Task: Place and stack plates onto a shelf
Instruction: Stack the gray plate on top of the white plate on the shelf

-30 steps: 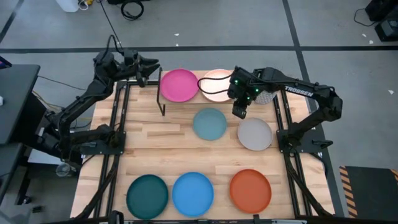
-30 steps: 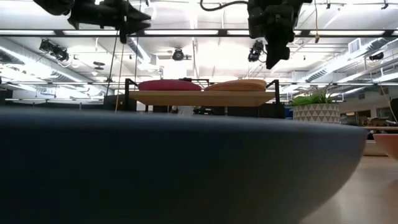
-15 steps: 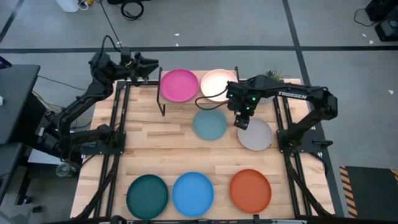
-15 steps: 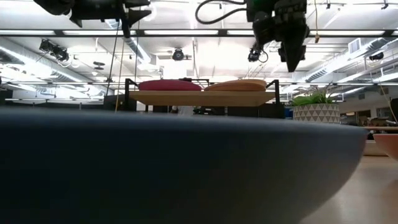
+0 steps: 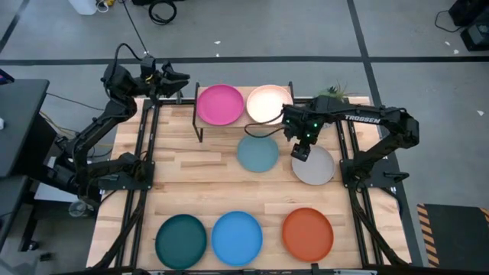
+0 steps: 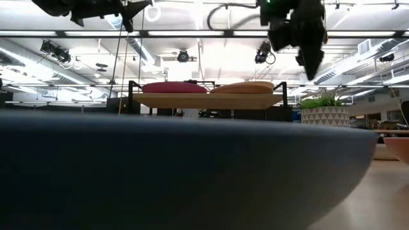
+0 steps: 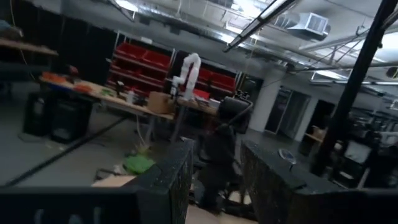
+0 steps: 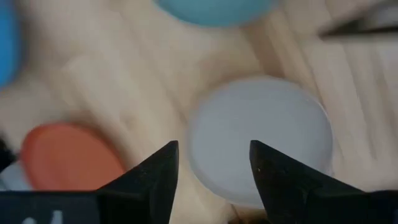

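Note:
A magenta plate (image 5: 220, 105) and a cream plate (image 5: 267, 104) lie side by side on the shelf (image 6: 208, 100) at the table's far edge. On the table lie a pale blue plate (image 5: 257, 153), a grey plate (image 5: 313, 164) and, along the near edge, dark teal (image 5: 181, 238), bright blue (image 5: 237, 238) and orange (image 5: 308, 234) plates. My right gripper (image 5: 300, 151) hangs open, pointing down over the grey plate's (image 8: 261, 143) left rim, well above it. My left gripper (image 5: 180, 76) is held high beyond the shelf's left end, open and with nothing in it (image 7: 216, 144).
A potted plant (image 6: 324, 114) stands to the right of the shelf. Black frame rails (image 5: 145, 153) run along the table's left and right sides. The bright blue plate's rim (image 6: 179, 172) fills the lower half of the low view. Bare wood (image 5: 191, 176) lies left of the pale blue plate.
My right gripper has left the cream plate on the shelf, gone toward the table's near right and a little down, coming over the grey plate. Its fingers have opened on the way. My left gripper has turned at the wrist and drifted slightly toward the far left.

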Tool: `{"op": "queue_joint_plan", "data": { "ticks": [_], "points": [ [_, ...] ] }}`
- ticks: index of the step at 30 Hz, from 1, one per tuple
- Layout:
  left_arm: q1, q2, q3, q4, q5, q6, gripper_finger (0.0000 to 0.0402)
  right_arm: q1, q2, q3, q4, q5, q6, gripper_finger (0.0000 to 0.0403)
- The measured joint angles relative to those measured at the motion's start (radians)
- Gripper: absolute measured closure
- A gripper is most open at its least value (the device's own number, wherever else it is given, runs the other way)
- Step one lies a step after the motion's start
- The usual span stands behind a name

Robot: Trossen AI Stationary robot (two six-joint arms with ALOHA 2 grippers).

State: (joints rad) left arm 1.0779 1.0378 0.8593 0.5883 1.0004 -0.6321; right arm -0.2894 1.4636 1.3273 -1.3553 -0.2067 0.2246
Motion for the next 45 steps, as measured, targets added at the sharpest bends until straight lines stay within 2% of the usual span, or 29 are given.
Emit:
{"op": "queue_joint_plan", "data": {
  "ticks": [6,12,17,24,30,37,45],
  "points": [
    [0.020,0.000,0.000,0.000,0.084,-0.073,0.0260,0.071,-0.036,-0.148,0.125,0.057,0.116,0.0199],
    [0.020,0.000,0.000,0.002,0.112,-0.074,0.0260,0.192,-0.059,-0.271,0.232,0.089,0.265,0.0200],
    [0.020,0.000,0.000,-0.008,0.092,-0.035,0.0260,0.292,-0.060,-0.372,0.292,0.211,0.225,0.0200],
    [0.020,0.001,0.000,-0.100,0.029,0.023,0.0260,0.313,-0.111,-0.494,0.450,0.120,0.347,0.0200],
    [0.020,0.003,0.000,-0.115,0.007,0.044,0.0260,0.347,-0.155,-0.579,0.547,0.255,0.279,0.0200],
    [0.020,0.003,0.000,-0.115,-0.006,0.042,0.0260,0.351,-0.140,-0.649,0.708,0.164,0.273,0.0201],
    [0.020,0.003,0.000,-0.117,-0.006,0.042,0.0260,0.378,-0.090,-0.664,0.705,0.219,0.273,0.0201]
  ]
}}
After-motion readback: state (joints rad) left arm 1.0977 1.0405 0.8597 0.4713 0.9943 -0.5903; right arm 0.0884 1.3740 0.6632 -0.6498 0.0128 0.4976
